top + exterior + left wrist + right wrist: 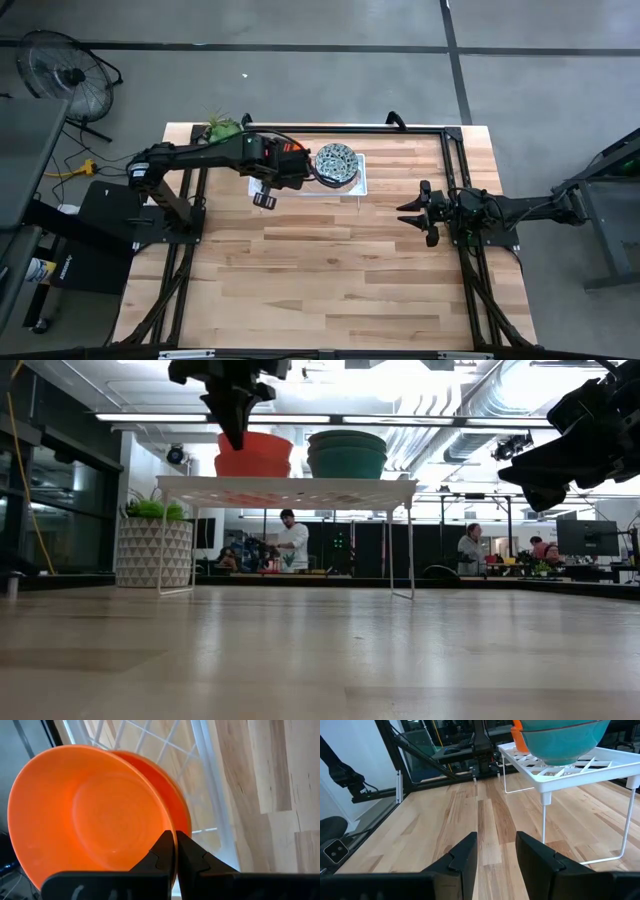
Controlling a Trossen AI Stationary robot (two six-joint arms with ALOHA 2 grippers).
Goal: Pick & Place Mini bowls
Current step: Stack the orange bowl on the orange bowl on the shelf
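Left tool (175, 851) clenched on orange bowl's (95, 815) rim, atop white rack (210, 795).

Glossy smooth orange bowls (95, 815), white coated wire rack (580, 770), matt pale wooden table (330, 270)

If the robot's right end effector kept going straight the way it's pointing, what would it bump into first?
Probably the white wire rack holding the bowls. The open right end effector points across bare table; depth is hard to judge.

Dark jointed arms, black tapered fingers, orange band on left arm (288, 148).
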